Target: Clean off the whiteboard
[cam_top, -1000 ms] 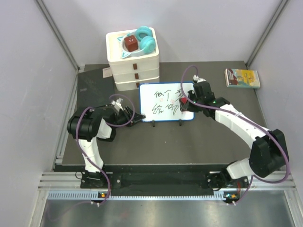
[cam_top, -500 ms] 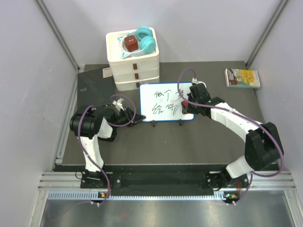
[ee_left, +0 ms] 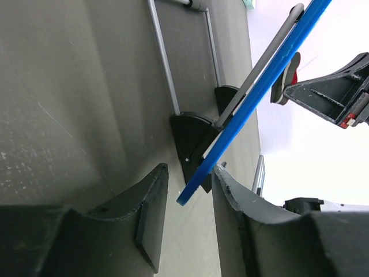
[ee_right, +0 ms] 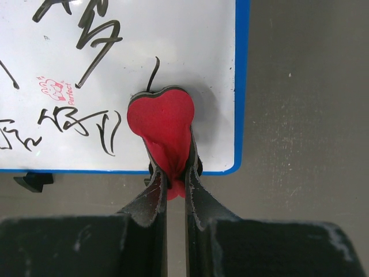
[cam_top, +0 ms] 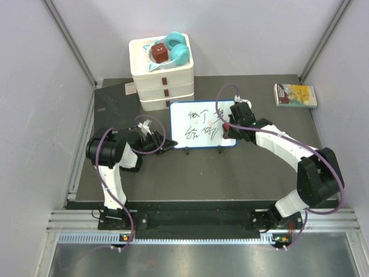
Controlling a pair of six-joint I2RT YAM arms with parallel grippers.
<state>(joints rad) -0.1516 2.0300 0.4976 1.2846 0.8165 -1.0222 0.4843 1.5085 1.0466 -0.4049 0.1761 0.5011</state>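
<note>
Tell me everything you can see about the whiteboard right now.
The whiteboard is a small white rectangle in a thin blue frame with rounded corners, bearing black handwritten strokes plus a small red stamp-like mark. It stands propped at a tilt on black feet and a thin metal stand on the dark table, before the white drawer box. The right hand presses a red heart-shaped eraser near its right edge; the left hand straddles its left edge.

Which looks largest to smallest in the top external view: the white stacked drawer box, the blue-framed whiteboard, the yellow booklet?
1. white stacked drawer box (taller, nearer camera: lead unsure)
2. blue-framed whiteboard
3. yellow booklet
</note>
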